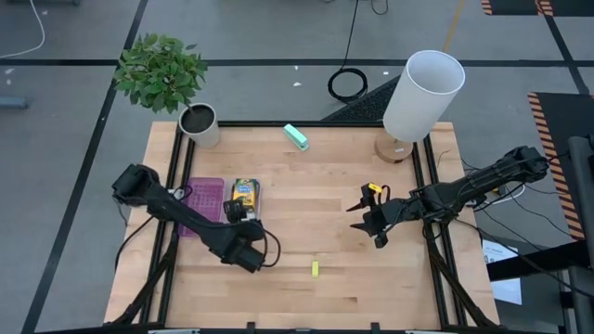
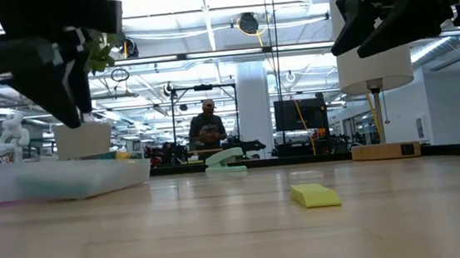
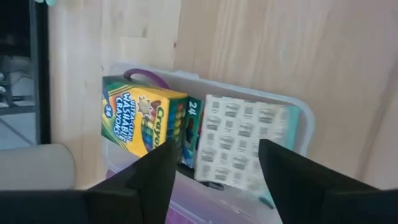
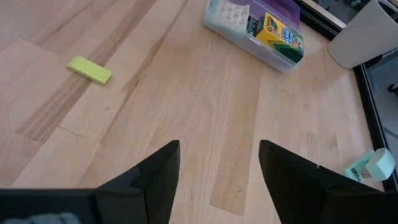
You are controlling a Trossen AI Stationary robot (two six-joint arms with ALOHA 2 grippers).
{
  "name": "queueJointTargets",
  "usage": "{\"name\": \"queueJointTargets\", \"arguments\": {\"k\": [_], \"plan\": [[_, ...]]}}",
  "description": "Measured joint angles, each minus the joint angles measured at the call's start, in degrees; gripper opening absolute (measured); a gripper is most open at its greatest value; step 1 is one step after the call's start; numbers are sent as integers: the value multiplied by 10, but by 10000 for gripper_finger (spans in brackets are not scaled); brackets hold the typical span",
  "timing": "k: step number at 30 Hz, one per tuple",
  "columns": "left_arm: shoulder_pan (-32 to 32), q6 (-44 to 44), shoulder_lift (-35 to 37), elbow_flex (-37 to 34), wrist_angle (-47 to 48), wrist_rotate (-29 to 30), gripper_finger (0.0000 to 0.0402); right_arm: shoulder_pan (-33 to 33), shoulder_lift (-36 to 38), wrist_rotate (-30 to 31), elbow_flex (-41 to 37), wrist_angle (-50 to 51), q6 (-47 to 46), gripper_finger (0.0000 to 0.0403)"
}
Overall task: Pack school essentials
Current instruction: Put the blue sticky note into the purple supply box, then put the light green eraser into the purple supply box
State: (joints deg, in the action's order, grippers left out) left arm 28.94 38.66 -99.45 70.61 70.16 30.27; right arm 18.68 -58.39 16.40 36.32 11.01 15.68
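Observation:
A clear flat case (image 3: pixel 298 118) with a purple lid (image 1: pixel 206 199) lies on the table's left part. In it lie the yellow-green crayon box (image 3: pixel 140 121), the patterned square pad (image 3: pixel 239 140) and the purple scissors handle (image 3: pixel 146 78). My left gripper (image 1: pixel 239 215) hovers open just above the case's near end, holding nothing. A tiny yellow piece (image 1: pixel 315 268) lies flat on the wood toward the near edge. My right gripper (image 1: pixel 368 223) hangs open and empty above the table's right half, well clear of the yellow piece (image 4: pixel 90 69).
A teal stapler (image 1: pixel 296 136) lies near the far edge. A white lamp (image 1: pixel 422 93) stands at the far right corner, a potted plant (image 1: pixel 198 123) at the far left. Bare wood stretches between the case and my right gripper. A person stands in the room beyond (image 2: pixel 208 127).

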Motion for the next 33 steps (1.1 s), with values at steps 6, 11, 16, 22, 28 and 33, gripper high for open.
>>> {"name": "queueJointTargets", "arguments": {"k": [6,11,16,22,28,33], "plan": [[1,28,30,0,-14,-13,230,0,0,0,0,0,0,212],[-1,81,41,0,-27,4,196,0,0,0,0,0,0,212],[1,81,41,0,-69,61,155,0,0,-2,0,-2,-14,212],[0,20,41,0,-166,114,120,1,0,-2,0,-28,-38,212],[0,6,41,0,-219,109,116,2,-17,-6,0,-54,-77,212],[0,11,41,0,-264,86,115,2,-70,-84,0,-113,-95,212]]}}
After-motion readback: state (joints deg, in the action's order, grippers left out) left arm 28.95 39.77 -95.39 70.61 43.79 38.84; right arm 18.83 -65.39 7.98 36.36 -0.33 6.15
